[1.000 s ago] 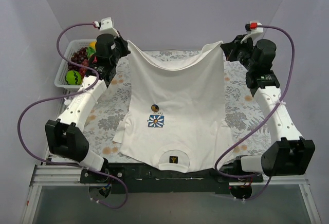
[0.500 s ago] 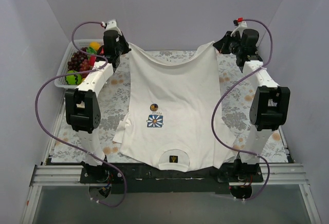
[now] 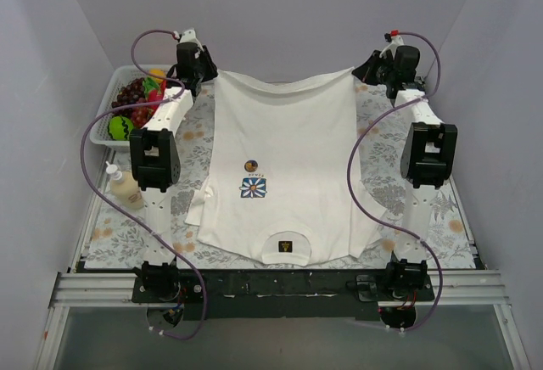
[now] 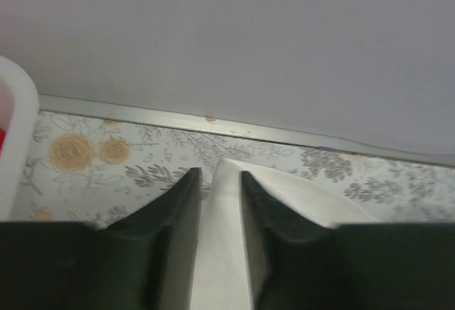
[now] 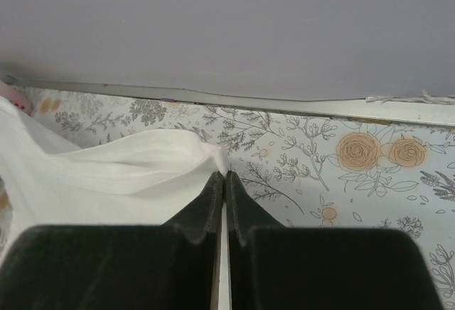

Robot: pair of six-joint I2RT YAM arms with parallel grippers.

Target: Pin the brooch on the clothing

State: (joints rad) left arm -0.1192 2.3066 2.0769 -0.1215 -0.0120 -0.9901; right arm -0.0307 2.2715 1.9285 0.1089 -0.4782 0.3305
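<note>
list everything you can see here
shirt: 1, white, mid-table, far corners lifted
brooch: 1, dark blue and orange, on shirt above print
print: 1, blue and white, shirt chest
label: 1, dark, at collar
basket: 1, white, far left
fruit: several, mixed colours, in basket
bottle: 1, cream, left edge
table cover: 1, floral, under shirt
left gripper: 1, black, letting go of shirt's far left corner
right gripper: 1, black, gripping far right corner
</note>
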